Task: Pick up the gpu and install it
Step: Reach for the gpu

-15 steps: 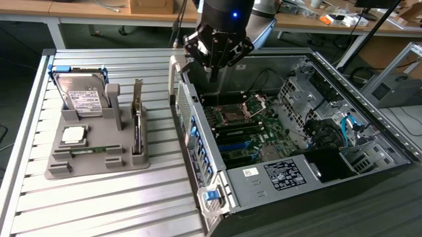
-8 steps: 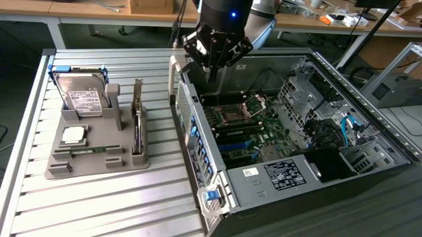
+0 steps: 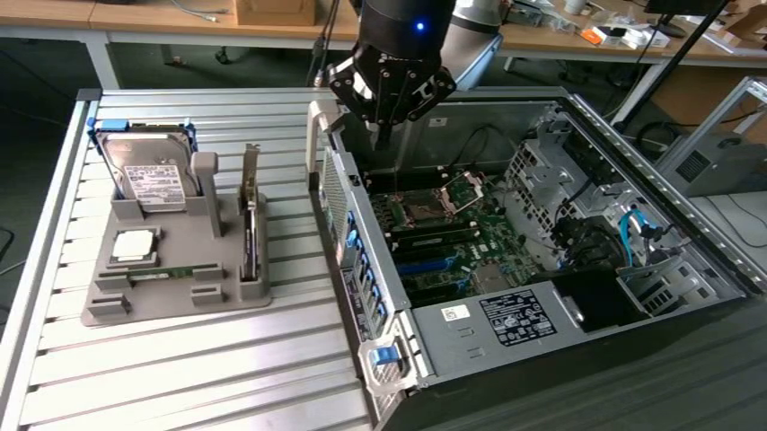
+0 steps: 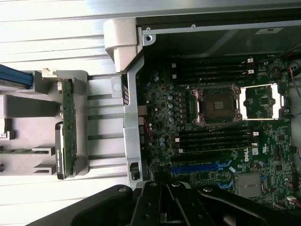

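Currently: gripper shut and empty over case corner; gpu in rack

Gripper [image 3: 381, 136] hangs over the 11 o'clock corner of the case [image 3: 480, 350]. Its jaws are closed together with nothing between them. The gpu [image 3: 250, 224] stands on edge in the rack [image 3: 180, 301], at about 8 o'clock from the gripper in the exterior view. It is well apart from the gripper and near the case's outer wall. Pick not yet made.

Judgement on the pick:
- Jaws need to open before any descent.
- The card is thin, so the pads should close on its two flat faces, not its ends.
- A grip near mid-length should limit tilt.
- A straight vertical lift should clear the rack's uprights.
- A light squeeze is safer, since board parts could be crushed.

Materials and shapes:
- gpu: thin, flat, rigid green circuit board with a dark upper edge and a silver metal bracket at its 12 o'clock end. The edge is probably smooth and slippery.
- Rack: matte grey and blocky, looks like plastic.
- Drive [image 3: 150, 175], at 10 o'clock on the rack: boxy silver metal with a white label.
- Case: bare sheet metal, partly perforated. Inside is a green board [image 3: 462, 238] with a blue slot [image 4: 202, 167].
- Table [image 3: 180, 377]: ribbed metal slats.
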Motion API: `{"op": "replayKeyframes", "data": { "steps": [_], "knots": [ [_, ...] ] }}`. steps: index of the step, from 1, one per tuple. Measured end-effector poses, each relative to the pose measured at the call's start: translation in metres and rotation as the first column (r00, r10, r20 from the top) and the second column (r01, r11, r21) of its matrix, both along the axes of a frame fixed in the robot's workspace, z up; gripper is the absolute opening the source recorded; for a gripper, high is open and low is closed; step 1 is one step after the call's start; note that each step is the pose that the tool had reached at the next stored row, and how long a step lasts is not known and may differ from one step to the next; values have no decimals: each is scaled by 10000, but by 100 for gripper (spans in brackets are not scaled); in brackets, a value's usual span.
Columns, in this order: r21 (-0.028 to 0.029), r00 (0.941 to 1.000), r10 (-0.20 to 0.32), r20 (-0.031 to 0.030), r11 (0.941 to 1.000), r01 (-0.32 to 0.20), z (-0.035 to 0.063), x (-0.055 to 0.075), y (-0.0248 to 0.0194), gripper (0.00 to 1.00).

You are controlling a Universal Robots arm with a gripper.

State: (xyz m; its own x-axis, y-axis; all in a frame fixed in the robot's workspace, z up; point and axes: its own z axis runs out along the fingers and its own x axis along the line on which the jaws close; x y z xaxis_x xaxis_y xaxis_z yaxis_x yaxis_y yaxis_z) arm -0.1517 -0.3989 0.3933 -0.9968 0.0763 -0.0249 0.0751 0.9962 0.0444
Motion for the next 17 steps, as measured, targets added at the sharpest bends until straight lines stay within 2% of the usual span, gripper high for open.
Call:
{"op": "replayKeyframes", "data": {
  "steps": [17],
  "knots": [
    [-1, 10000, 0, 0, 10000, 0, 0, -59, 0, 11]
  ]
}}
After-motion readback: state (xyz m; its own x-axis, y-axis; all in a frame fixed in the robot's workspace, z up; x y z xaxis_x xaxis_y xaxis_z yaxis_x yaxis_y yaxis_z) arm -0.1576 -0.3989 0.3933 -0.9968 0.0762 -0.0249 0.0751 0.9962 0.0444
